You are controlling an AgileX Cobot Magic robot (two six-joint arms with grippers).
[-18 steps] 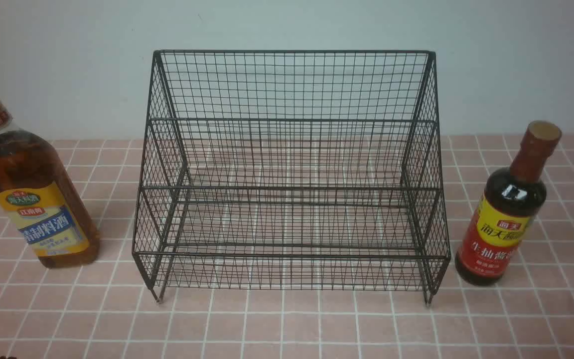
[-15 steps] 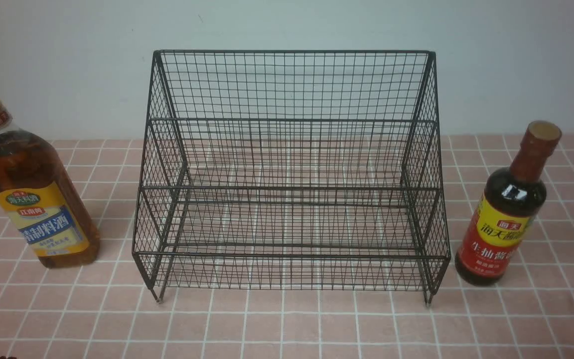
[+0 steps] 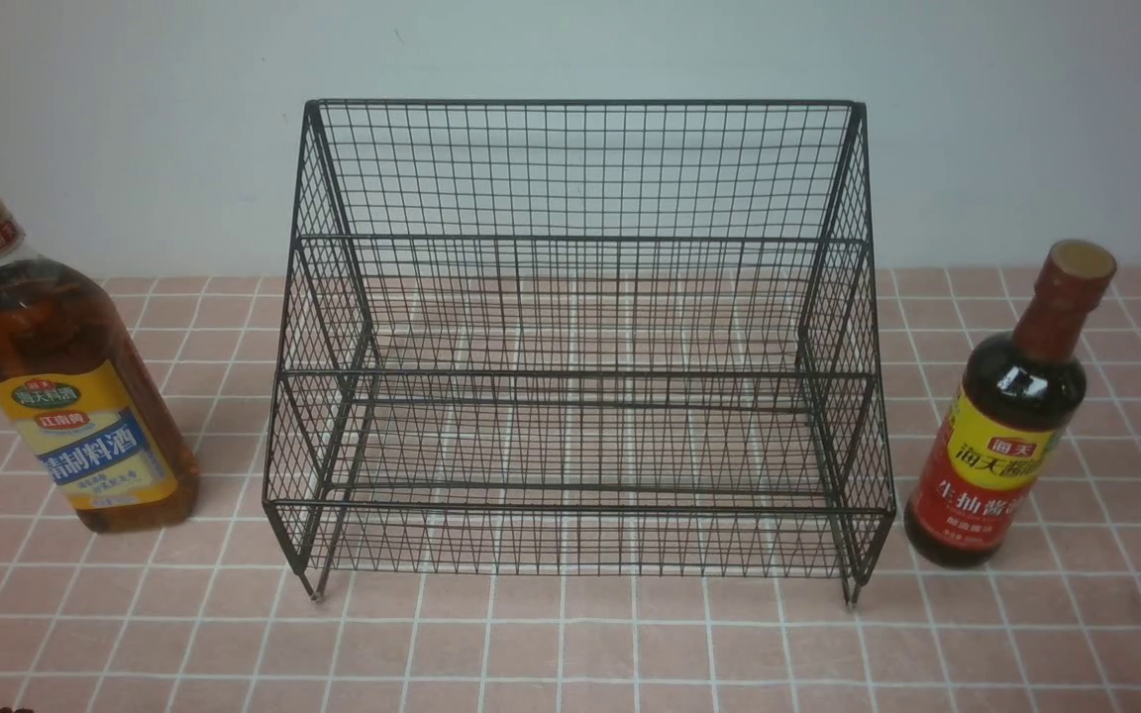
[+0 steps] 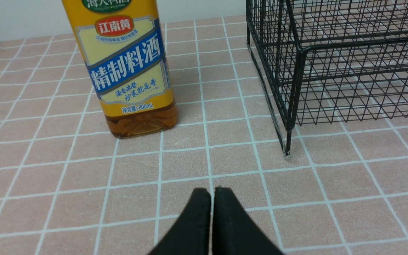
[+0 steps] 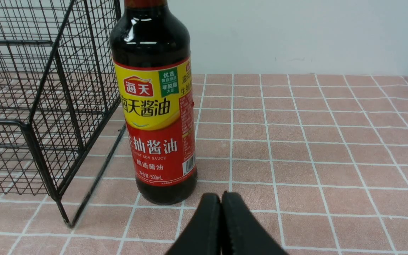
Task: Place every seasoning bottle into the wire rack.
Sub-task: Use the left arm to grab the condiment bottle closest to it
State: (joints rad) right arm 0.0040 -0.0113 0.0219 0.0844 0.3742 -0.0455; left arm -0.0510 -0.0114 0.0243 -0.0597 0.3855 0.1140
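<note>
Two bottles: both stand upright on the tiled tabletop [image 3: 570,644], outside the wire rack [image 3: 580,337], one on each side of it.
Left side: the amber bottle [image 3: 65,396] is clear, with a gold cap and a yellow-and-blue label printed 800mL. It stands near the rack's left mesh wall, with bare tiles between the two.
Right side: the dark bottle [image 3: 1001,436] has a red-brown neck and a yellow-and-red label reading "soy sauce" and 500mL. It stands just beside the rack's front right corner. In the right wrist view its base stands apart from the rack's bottom wire.
Rack: black mesh with two stepped tiers, a tall back and sides, and short legs. It sits mid-table, with a pale wall [image 3: 135,119] behind it.
Left gripper [image 4: 212,192]: the two black fingers are pressed together with only a thin seam between them, and they grasp nothing. It hangs low over the tiles, short of the amber bottle's base, aimed at the gap between that bottle and the rack's front left leg.
Right gripper [image 5: 221,195]: the fingers are likewise together and clamp nothing. It hangs above the tiles close in front of the dark bottle's base, without touching it.
Task state: neither bottle is on a tier yet.
</note>
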